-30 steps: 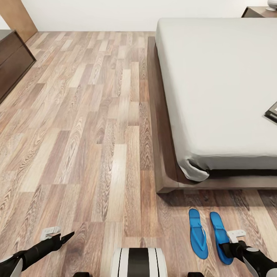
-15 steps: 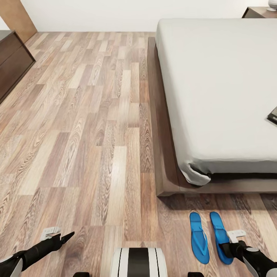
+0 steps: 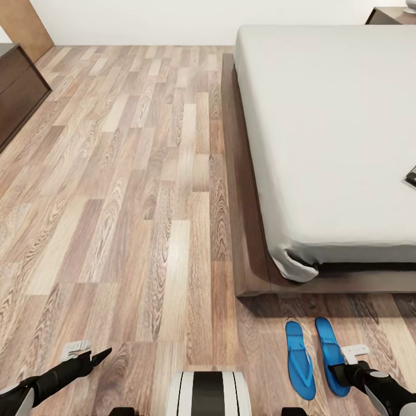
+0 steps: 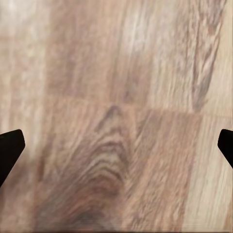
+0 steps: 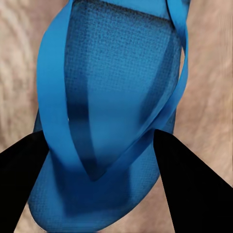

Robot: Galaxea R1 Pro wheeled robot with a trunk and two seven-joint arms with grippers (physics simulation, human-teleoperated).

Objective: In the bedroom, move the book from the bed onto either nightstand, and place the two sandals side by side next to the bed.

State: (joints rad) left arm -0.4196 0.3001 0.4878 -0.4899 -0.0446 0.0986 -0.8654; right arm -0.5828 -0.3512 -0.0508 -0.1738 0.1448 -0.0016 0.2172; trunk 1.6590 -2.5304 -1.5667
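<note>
Two bright blue sandals lie side by side on the plank floor off the bed's foot corner, the left sandal (image 3: 300,361) beside the right sandal (image 3: 330,353). My right gripper (image 3: 341,371) hovers over the right sandal (image 5: 111,97), open, one finger (image 5: 24,184) on each side of its toe end. My left gripper (image 3: 103,353) is open over bare floor (image 4: 116,121). The bed (image 3: 329,133) has a grey mattress on a dark frame. A sliver of the book (image 3: 411,175) lies on the mattress at the view's right edge. A corner of the nightstand (image 3: 396,14) stands by the bed's far end.
A long low dark cabinet (image 3: 17,92) runs along the left wall, with a brown door panel (image 3: 26,23) behind it. The bed frame's ledge (image 3: 245,190) juts out past the mattress. Wide wood floor (image 3: 133,190) stretches between cabinet and bed.
The whole head view has shifted a little, so the book has slid further off the right edge. Both arms and the sandals hold their places.
</note>
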